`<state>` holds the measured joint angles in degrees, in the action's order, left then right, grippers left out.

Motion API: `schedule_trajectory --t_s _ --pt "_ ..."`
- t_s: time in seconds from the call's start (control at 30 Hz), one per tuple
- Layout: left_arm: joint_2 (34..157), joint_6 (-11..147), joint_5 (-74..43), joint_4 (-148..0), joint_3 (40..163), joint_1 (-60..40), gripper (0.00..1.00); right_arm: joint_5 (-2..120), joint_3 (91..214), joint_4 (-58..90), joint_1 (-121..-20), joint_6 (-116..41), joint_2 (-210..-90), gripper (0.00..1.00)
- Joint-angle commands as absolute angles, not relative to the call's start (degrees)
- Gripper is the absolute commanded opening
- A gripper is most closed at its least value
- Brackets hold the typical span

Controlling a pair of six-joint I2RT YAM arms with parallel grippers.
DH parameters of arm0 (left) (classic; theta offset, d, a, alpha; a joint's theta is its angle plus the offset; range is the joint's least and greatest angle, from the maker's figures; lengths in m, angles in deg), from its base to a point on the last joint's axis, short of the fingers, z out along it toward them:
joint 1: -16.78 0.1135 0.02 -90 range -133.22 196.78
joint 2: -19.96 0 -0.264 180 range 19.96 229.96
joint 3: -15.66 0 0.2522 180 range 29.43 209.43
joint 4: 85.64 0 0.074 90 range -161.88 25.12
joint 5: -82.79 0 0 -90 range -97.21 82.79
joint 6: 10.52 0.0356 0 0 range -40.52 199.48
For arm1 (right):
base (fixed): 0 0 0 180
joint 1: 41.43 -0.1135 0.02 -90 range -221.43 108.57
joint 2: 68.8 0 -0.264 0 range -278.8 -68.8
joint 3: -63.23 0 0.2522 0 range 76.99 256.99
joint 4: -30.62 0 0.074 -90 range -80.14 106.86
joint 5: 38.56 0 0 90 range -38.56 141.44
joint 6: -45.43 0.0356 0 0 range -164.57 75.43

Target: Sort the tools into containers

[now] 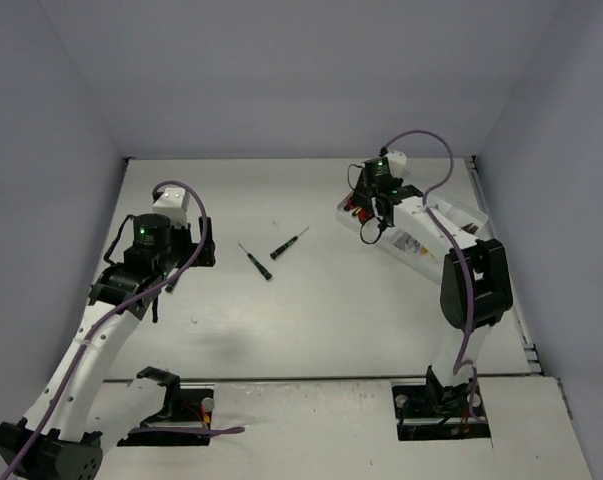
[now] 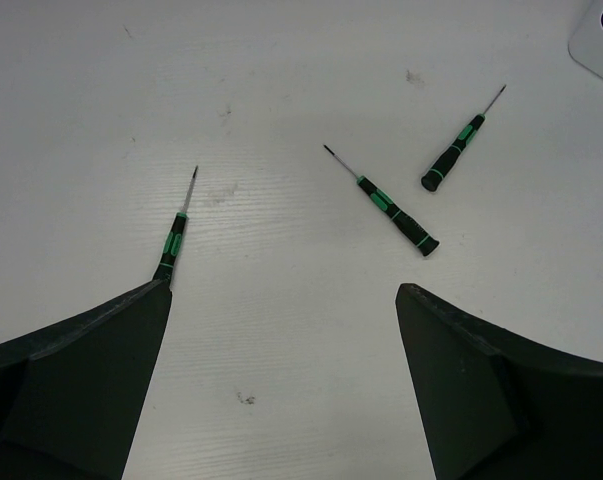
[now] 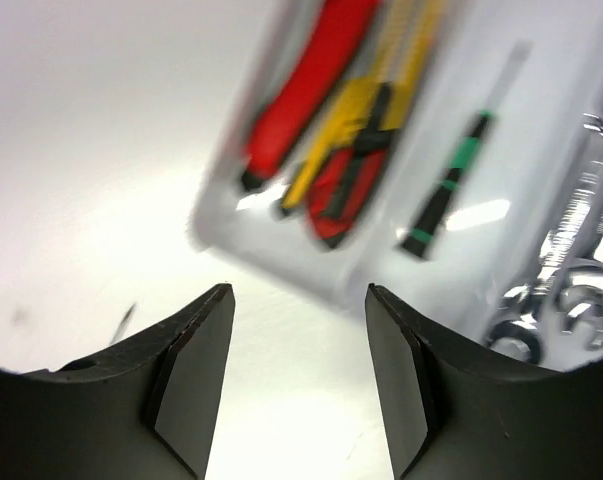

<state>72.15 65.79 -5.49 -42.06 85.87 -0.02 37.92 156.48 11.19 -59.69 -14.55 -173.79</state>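
- Table (image 1: 311,320): white, walled on three sides. Its faint scuffs show best from the left wrist.
- Left gripper (image 2: 283,288): jaws spread wide with nothing between them, over bare table.
- Middle screwdriver (image 2: 381,203) and far screwdriver (image 2: 454,152): black-green, loose on the table ahead of the left gripper. They lie near each other without touching, and in the top view they sit between the two arms.
- Third screwdriver (image 2: 176,240): loose on the table, its handle end hidden behind the left finger. Only part of its handle can be picked out from above.
- Tray (image 1: 451,213): far right of the table, set at an angle. One corner is cut off at the upper right edge of the left wrist view.
- Right gripper (image 3: 299,290): jaws parted and empty, at the tray's left end.
- Red knife (image 3: 306,90), yellow knife (image 3: 331,140), red-black knife (image 3: 341,195): together in one compartment, overlapping and blurred. The right wrist shows them best.
- Tray screwdriver (image 3: 446,180): alone in the next compartment.
- Wrenches (image 3: 571,290): silver, in the compartment beyond, cut off by the frame edge. Their number is unclear.
- From above, the right arm and its cable cover much of the tray.
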Motion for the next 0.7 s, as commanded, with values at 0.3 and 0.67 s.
schedule_trajectory --t_s 0.3,0.67 --pt "71.67 65.65 -4.13 -43.87 86.73 0.73 0.94 49.0 163.61 12.7 -87.34 -35.16 -181.32 0.53" --pt "68.62 65.15 -0.79 -44.77 86.06 1.04 0.94 51.0 171.52 12.56 -93.16 -37.94 -192.56 0.56"
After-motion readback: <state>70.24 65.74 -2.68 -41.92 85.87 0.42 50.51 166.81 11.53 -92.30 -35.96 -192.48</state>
